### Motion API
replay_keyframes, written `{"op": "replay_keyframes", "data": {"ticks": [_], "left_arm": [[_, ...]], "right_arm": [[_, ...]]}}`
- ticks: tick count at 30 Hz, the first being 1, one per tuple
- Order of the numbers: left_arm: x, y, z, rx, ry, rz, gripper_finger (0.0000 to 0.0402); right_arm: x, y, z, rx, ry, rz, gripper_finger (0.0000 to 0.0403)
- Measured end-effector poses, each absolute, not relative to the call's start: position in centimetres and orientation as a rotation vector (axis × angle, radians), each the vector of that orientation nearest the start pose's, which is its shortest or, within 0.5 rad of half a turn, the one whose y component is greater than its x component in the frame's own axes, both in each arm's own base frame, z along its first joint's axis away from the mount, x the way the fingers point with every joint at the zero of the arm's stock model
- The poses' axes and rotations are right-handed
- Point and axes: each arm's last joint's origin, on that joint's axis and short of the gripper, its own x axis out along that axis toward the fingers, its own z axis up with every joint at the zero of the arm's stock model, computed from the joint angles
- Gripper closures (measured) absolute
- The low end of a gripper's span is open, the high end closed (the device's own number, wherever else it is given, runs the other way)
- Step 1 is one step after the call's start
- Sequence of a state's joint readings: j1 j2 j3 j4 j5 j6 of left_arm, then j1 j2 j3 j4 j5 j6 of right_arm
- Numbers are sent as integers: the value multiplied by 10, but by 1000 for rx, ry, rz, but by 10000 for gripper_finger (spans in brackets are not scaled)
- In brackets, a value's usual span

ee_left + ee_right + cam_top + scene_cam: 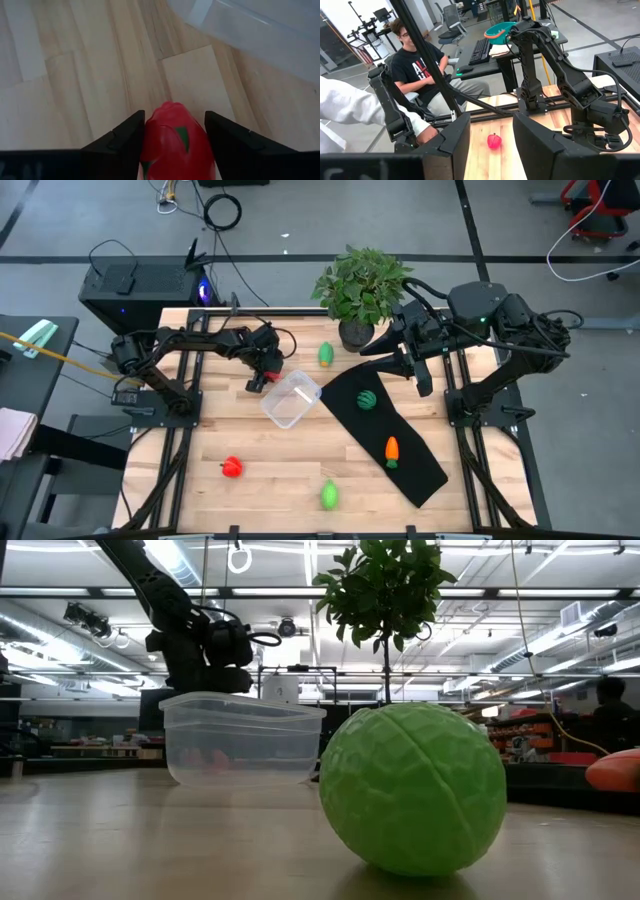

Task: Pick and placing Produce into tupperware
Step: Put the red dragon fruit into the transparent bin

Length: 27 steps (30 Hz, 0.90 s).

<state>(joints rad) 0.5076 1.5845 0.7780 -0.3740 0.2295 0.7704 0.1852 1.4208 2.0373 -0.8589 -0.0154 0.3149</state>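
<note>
Holding a red toy fruit (176, 147) tight between my left gripper's (174, 145) two dark fingers, I can feel it sits snug in the middle. It looks smooth, hard and light, so it may slip if I squeeze only the tip; I think the fat middle is the best place to hold. Just ahead of my fingers is the clear tupperware (291, 399). It looks thin and light, so a bump could push it away.

Under me is a pale wooden table (200, 480). Farther off from my gripper lie another red piece (232, 468), a light green one (329, 496) and a second light green one (326, 355). On the long black mat (420, 470) sit the dark green ball (368, 400) and the orange carrot (392, 450).

My right gripper (491, 137) waits far across, up near the potted plant (360, 285), fingers apart, holding nothing. Beyond the table a person (417, 57) sits at a desk.
</note>
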Motion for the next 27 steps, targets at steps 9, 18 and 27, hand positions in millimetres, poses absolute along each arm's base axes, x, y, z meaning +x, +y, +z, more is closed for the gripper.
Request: {"op": "replay_keyframes", "data": {"ticks": [9,18,27], "left_arm": [[242,127,144,263,1108,-186,197],[243,128,144,280,1092,-183,199],[244,128,145,292,1088,-189,220]], "right_arm": [[234,44,527,309,325,151,247],[231,44,518,255,419,145,247],[226,43,500,19,592,70,247]]}}
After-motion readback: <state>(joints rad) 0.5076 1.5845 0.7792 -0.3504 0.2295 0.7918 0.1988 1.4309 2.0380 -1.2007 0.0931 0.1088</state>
